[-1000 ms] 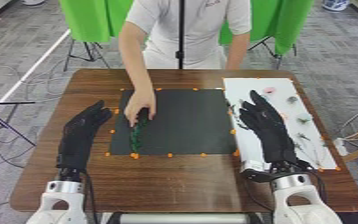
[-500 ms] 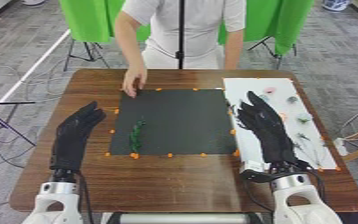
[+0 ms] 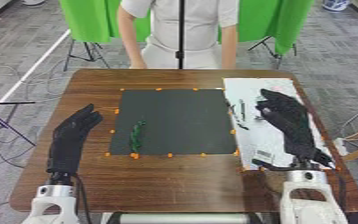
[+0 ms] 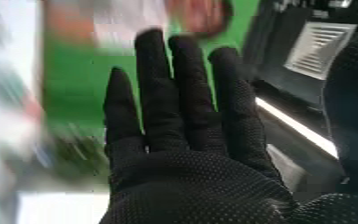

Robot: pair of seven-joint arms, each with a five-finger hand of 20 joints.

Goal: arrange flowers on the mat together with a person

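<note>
In the head view, a green leafy stem [image 3: 137,136] lies lengthwise on the left part of the dark mat [image 3: 180,117]. My right hand [image 3: 285,112] is over the white sheet [image 3: 254,160] to the right of the mat, covering part of it; thin dark green stems [image 3: 238,111] lie on the sheet beside the hand. In the right wrist view my right hand [image 4: 189,177] has straight fingers and holds nothing. My left hand [image 3: 76,131] is left of the mat, fingers extended, apart from the stem.
Orange markers [image 3: 169,155] run around the mat's edges. Across the brown wooden table [image 3: 158,185], the person stands at the far edge with both arms lowered, hands off the mat. A thin dark pole rises behind the far edge.
The person's hand has let go of the green stem and drawn back off the mat. My right hand has shifted right, farther over the white sheet. My left hand has moved slightly left.
</note>
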